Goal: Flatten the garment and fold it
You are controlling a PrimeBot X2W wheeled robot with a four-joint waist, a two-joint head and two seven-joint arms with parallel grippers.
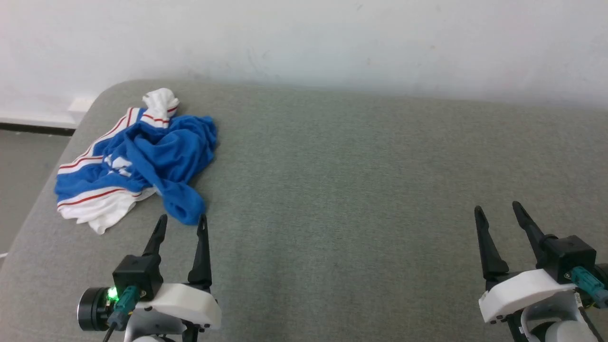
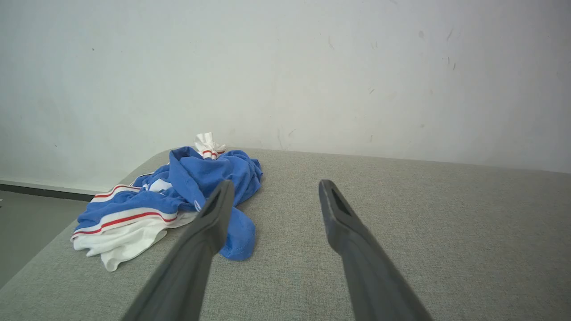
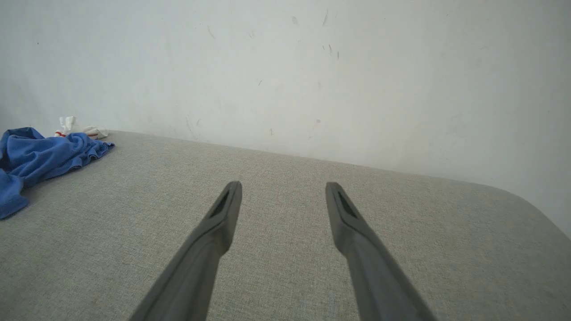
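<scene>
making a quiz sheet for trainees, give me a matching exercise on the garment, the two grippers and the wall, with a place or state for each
Things
1. garment
2. left gripper
3. right gripper
4. wall

Places and states
a. open, over the bare grey surface, far from the cloth
b. crumpled in a heap near the far left corner
c. open, fingertips close by the blue cloth
d. white and scuffed, behind everything else

Pairs: 1-b, 2-c, 3-a, 4-d
</scene>
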